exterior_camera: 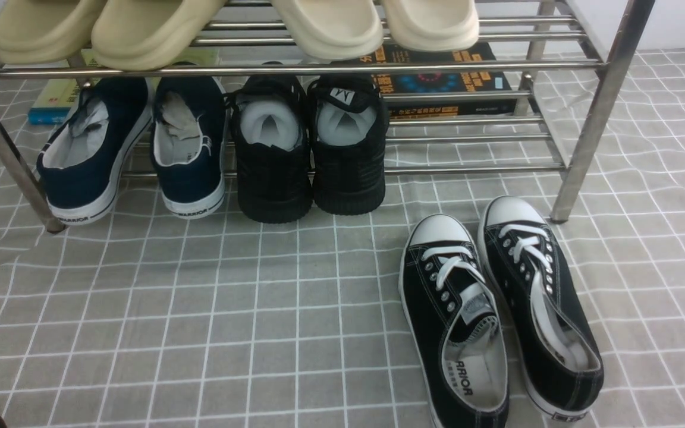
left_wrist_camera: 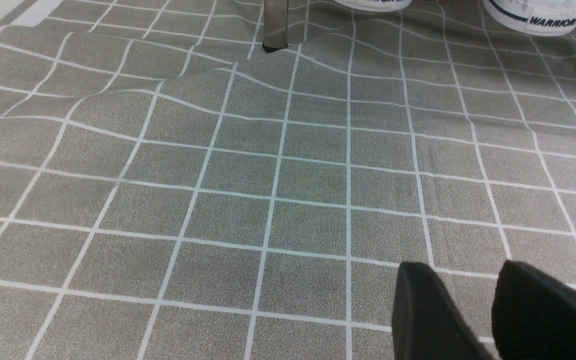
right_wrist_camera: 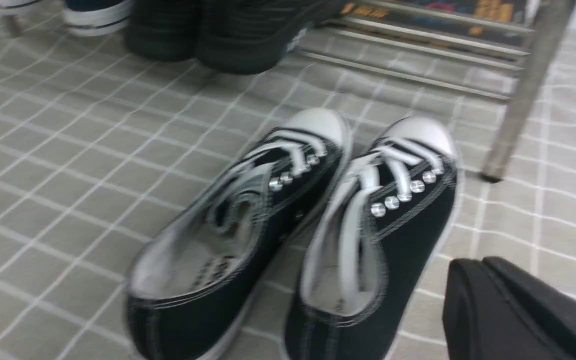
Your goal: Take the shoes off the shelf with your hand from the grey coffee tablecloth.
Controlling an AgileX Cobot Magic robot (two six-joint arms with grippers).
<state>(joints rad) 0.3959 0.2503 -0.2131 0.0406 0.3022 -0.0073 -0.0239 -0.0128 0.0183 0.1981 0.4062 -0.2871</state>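
The black canvas shoes with white laces and toe caps lie side by side on the grey grid tablecloth, off the steel shelf, toes pointing at its right front leg. They also show in the right wrist view. My right gripper is shut and empty, raised well above the cloth, short of the shoes. My left gripper is open and empty over bare cloth. Only a tip of my left gripper shows in the front view.
On the shelf's lower tier stand a navy white-soled pair and an all-black mesh pair, with books behind. Beige slippers sit on the top tier. The shelf's left leg stands ahead of my left gripper.
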